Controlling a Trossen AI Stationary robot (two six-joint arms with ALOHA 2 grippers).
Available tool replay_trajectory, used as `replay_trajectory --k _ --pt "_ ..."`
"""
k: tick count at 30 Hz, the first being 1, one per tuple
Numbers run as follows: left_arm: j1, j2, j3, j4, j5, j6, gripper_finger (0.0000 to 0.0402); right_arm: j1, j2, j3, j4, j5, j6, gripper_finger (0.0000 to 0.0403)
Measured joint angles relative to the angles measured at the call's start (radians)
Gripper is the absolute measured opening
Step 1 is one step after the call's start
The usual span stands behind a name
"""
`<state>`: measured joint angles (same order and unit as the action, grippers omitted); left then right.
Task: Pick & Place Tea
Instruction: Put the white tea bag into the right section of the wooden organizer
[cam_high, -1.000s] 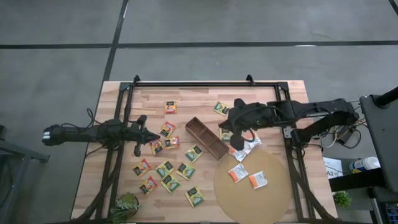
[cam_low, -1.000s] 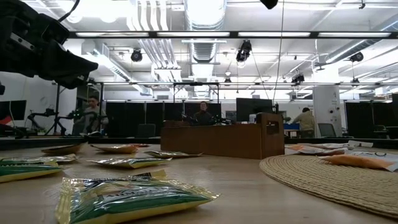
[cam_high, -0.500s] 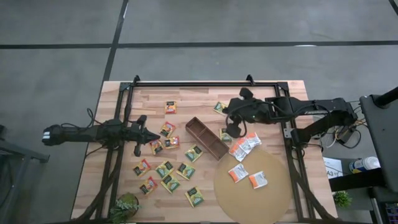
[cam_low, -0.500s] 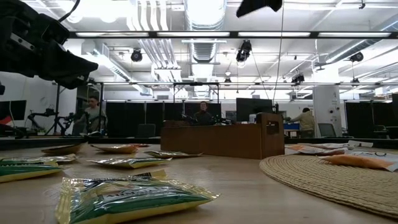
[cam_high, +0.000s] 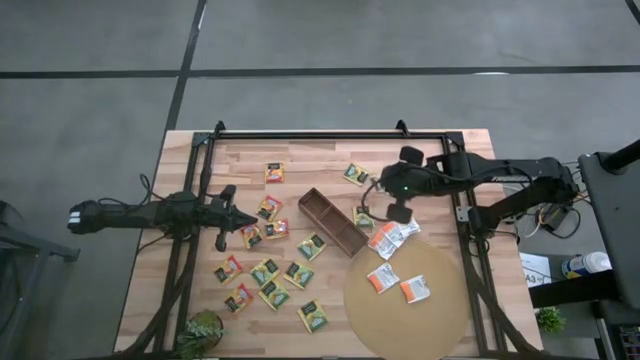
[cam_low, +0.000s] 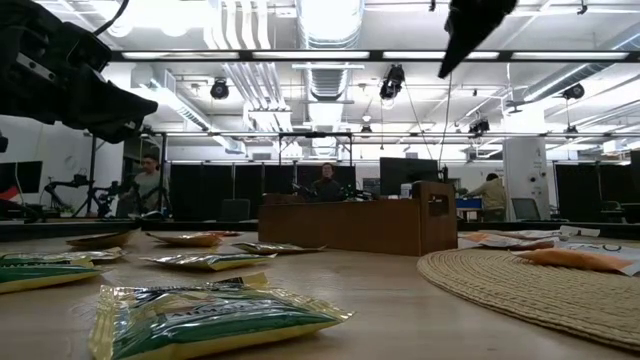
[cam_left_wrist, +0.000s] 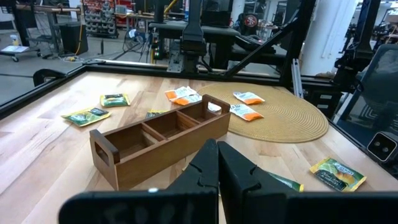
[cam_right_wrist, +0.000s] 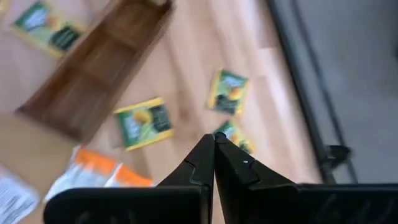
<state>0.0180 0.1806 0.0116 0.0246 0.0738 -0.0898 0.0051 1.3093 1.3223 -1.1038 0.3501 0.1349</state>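
right end effector (cam_high: 392, 213) raised over counter (cam_high: 300, 150) near green sachets, clear of brown oblong wooden box (cam_high: 333, 222) and round tan woven mat (cam_high: 440, 320); fingers together, nothing held. left end effector (cam_high: 250, 222) parked by left sachets, fingers together, empty. small flat tea sachets (cam_high: 268, 272) scattered on counter, several on mat. step judged: reach for next sachet; fingers must be parted, lowered onto green sachet (cam_high: 362, 219) nearby.

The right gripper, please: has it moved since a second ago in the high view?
Yes. The right gripper, fingers shut and empty, has drawn back from over the white-and-orange sachets toward the table's right edge, away from the wooden box.
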Motion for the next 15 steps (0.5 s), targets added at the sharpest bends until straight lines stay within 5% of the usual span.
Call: replay_trajectory --k 15 --pt "0.000 0.000 0.000 -0.001 0.000 0.000 0.0000 0.001 -0.134 -0.227 0.008 -0.201 0.081 0.0009"
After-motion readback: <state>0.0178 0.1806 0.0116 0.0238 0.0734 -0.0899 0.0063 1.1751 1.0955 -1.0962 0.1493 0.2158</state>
